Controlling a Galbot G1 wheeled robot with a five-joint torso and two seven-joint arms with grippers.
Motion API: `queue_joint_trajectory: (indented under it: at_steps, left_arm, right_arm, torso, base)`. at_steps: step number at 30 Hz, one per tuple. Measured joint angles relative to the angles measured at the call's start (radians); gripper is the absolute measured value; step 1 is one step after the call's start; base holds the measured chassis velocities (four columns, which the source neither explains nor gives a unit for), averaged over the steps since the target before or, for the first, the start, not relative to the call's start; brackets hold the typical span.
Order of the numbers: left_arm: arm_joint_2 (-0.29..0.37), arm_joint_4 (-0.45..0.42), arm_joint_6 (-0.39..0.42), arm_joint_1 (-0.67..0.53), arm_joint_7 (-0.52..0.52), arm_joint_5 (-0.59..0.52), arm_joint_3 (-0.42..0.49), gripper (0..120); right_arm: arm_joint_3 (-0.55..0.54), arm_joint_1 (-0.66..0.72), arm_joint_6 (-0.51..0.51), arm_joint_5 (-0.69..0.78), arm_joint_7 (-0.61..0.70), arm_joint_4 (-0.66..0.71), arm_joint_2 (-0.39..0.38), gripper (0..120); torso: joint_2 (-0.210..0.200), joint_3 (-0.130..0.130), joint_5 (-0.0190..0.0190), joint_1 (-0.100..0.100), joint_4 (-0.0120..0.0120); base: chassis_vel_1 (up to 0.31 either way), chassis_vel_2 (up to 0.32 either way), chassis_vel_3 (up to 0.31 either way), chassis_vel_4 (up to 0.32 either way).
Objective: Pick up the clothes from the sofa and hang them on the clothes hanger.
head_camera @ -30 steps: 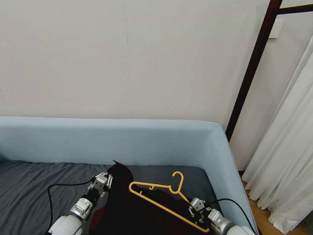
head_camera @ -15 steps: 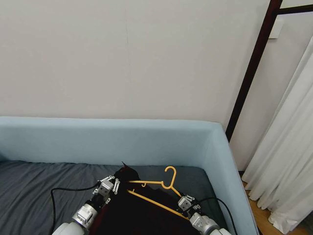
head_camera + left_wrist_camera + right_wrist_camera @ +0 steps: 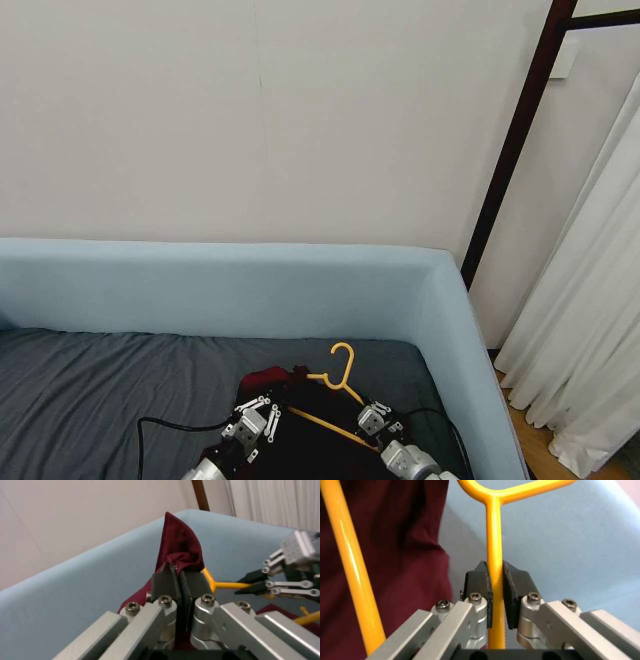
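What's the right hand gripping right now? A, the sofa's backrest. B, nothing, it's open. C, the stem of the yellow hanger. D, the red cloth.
C: the right hand is shut on the straight stem of the yellow hanger, while the left hand pinches the red cloth.

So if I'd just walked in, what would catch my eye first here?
Probably the bright yellow hanger, held low in front of the light blue sofa with its stem pinched in the right gripper. Close beside it, the left gripper is shut on a fold of dark red cloth that stands up in a peak.
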Motion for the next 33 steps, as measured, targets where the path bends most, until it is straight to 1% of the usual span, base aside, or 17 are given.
queue_joint_trajectory:
  at_steps: [1, 3, 5, 14, 19, 21, 22, 23, 25, 26, 27, 30, 31, 32, 33]
  left_arm:
    - [0.000, 0.000, 0.000, 0.000, 0.000, 0.000, 0.000, 0]
    - [-0.002, -0.012, 0.000, 0.005, 0.000, 0.007, 0.016, 0]
    - [-0.004, -0.020, 0.000, 0.009, 0.001, 0.011, 0.027, 0]
    - [-0.016, -0.012, -0.014, 0.033, 0.002, 0.054, 0.071, 0]
    - [-0.023, 0.014, -0.023, 0.034, 0.002, 0.074, 0.092, 0]
    - [-0.028, 0.030, -0.029, 0.029, 0.003, 0.077, 0.095, 0]
    - [-0.028, 0.030, -0.029, 0.029, 0.003, 0.077, 0.095, 0]
    - [-0.030, 0.037, -0.031, 0.025, 0.002, 0.078, 0.095, 0]
    - [-0.033, 0.046, -0.033, 0.020, 0.001, 0.078, 0.096, 0]
    - [-0.033, 0.046, -0.033, 0.020, 0.001, 0.078, 0.096, 0]
    - [-0.033, 0.046, -0.033, 0.018, 0.001, 0.078, 0.096, 0]
    - [-0.033, 0.038, -0.033, 0.013, 0.000, 0.074, 0.085, 0]
    - [-0.032, 0.033, -0.034, 0.012, 0.000, 0.074, 0.082, 0]
    - [-0.032, 0.033, -0.034, 0.012, 0.000, 0.074, 0.082, 0]
    - [-0.029, 0.027, -0.033, 0.013, 0.000, 0.073, 0.077, 0]
  right_arm:
    - [0.000, 0.000, 0.000, 0.000, 0.000, 0.000, 0.000, 5]
    - [-0.002, 0.011, -0.056, -0.060, -0.015, -0.021, 0.000, 5]
    - [-0.012, 0.022, -0.070, -0.068, -0.017, -0.041, -0.003, 5]
    - [-0.044, 0.054, -0.066, -0.056, 0.000, -0.095, 0.018, 5]
    - [-0.050, 0.059, 0.013, -0.019, 0.022, -0.093, 0.032, 5]
    - [-0.046, 0.058, 0.062, -0.018, 0.024, -0.086, 0.034, 5]
    - [-0.046, 0.058, 0.062, -0.018, 0.024, -0.086, 0.034, 5]
    - [-0.043, 0.057, 0.085, -0.025, 0.025, -0.085, 0.035, 5]
    - [-0.034, 0.055, 0.138, -0.060, 0.029, -0.091, 0.036, 5]
    - [-0.034, 0.055, 0.138, -0.060, 0.029, -0.091, 0.036, 5]
    - [-0.029, 0.053, 0.160, -0.084, 0.031, -0.099, 0.036, 5]
    - [0.000, 0.048, 0.250, -0.207, 0.037, -0.154, 0.043, 5]
    - [0.009, 0.048, 0.273, -0.238, 0.040, -0.170, 0.046, 5]
    - [0.009, 0.048, 0.273, -0.238, 0.040, -0.170, 0.046, 5]
    - [0.023, 0.046, 0.303, -0.280, 0.045, -0.189, 0.052, 5]
  torso:
    - [0.000, 0.000, 0.0000, 0.000, 0.0000]
    - [0.000, 0.000, -0.0001, 0.000, -0.0001]
    - [0.000, 0.000, -0.0001, 0.000, -0.0002]
    - [0.000, 0.000, -0.0002, 0.000, 0.0000]
    - [0.000, 0.000, -0.0001, 0.000, -0.0001]
    - [0.000, 0.000, -0.0002, 0.000, -0.0001]
    - [0.000, 0.000, -0.0002, 0.000, -0.0001]
    - [0.000, 0.000, -0.0002, 0.000, -0.0001]
    - [0.000, 0.000, -0.0002, 0.000, -0.0001]
    - [0.000, 0.000, -0.0002, 0.000, -0.0001]
    - [0.000, 0.000, -0.0001, 0.000, -0.0001]
    - [0.000, 0.000, -0.0001, 0.000, -0.0002]
    - [0.000, 0.000, -0.0001, 0.000, -0.0002]
    - [0.000, 0.000, -0.0001, 0.000, -0.0002]
    - [0.000, 0.000, -0.0001, 0.000, -0.0002]
  base:
    - [0.000, 0.000, 0.000, 0.000]
    - [0.000, 0.000, 0.000, 0.000]
    - [0.000, 0.000, 0.000, 0.000]
    - [0.000, 0.000, 0.000, 0.000]
    - [0.000, 0.000, 0.000, 0.000]
    - [0.000, 0.000, 0.000, 0.000]
    - [0.000, 0.000, 0.000, 0.000]
    - [0.000, 0.000, 0.000, 0.000]
    - [0.000, 0.000, 0.000, 0.000]
    - [0.000, 0.000, 0.000, 0.000]
    - [0.000, 0.000, 0.000, 0.000]
    - [0.000, 0.000, 0.000, 0.000]
    - [0.000, 0.000, 0.000, 0.000]
    - [0.000, 0.000, 0.000, 0.000]
    - [0.000, 0.000, 0.000, 0.000]
